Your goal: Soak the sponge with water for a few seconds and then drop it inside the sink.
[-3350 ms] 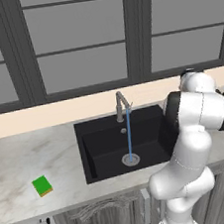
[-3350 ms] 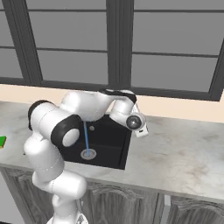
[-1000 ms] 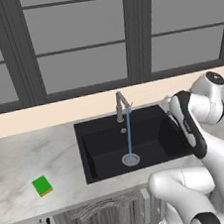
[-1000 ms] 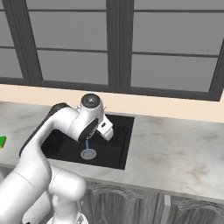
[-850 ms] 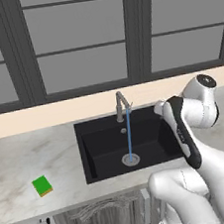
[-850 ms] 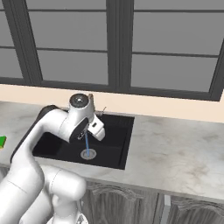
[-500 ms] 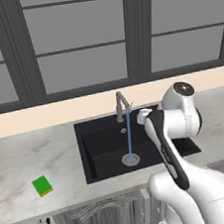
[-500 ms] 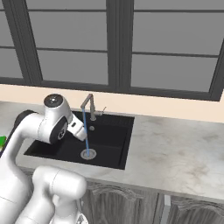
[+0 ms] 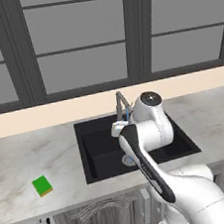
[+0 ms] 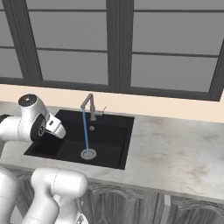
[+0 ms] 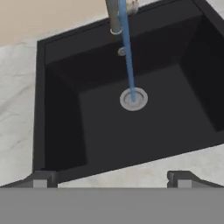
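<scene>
You are working the approach step: the two-finger claw [image 11: 109, 177] is standing wide open with nothing between its fingertips [image 11: 41, 179], looking down over the front rim of the large matte-black rectangular sink [image 11: 52, 131]. The small flat green sponge with its yellow-orange underside [image 9: 42, 185] is lying on the pale marble table [image 9: 21, 166] well to the left of the basin, untouched, so no soaking has begun. Your next move calls for carrying the claw leftward over the table, lowering it around the sponge and closing on its sides, then bringing it under the stream. The thin light-blue stream of water [image 11: 128, 57] is falling from the grey metal faucet [image 10: 89, 105] straight onto the round silver drain [image 11: 133, 99]. The basin is holding nothing else; no pooled water is showing.
</scene>
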Tool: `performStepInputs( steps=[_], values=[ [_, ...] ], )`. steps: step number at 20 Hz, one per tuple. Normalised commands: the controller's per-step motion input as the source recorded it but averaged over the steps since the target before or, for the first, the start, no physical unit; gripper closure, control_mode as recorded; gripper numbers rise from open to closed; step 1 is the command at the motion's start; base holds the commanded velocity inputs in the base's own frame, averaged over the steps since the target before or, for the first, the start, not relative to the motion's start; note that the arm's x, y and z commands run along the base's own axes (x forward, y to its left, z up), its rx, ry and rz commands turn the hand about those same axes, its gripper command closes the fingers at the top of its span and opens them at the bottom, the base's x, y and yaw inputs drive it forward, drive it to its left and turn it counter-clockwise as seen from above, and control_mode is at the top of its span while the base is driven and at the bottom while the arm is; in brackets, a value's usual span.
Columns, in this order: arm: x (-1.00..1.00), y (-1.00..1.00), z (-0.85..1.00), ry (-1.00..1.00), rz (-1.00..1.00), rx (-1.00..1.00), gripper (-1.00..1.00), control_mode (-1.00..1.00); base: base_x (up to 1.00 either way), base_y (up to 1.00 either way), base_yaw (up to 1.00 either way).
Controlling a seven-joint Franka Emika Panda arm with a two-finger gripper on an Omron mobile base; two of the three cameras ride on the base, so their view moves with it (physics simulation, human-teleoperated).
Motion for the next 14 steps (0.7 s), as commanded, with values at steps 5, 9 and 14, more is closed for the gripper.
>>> performStepInputs(
  steps=[5,9,14],
  values=[
    [0.20,0.82,0.00,0.11,0.14,-0.03,-1.00,-1.00,0.00,0.00,0.00],
    [0.29,0.67,0.00,0.09,0.13,-0.02,-1.00,-1.00,0.00,0.00,0.00],
    [0.39,0.60,0.00,0.09,0.13,-0.01,-1.00,-1.00,0.00,0.00,0.00]
  ],
)
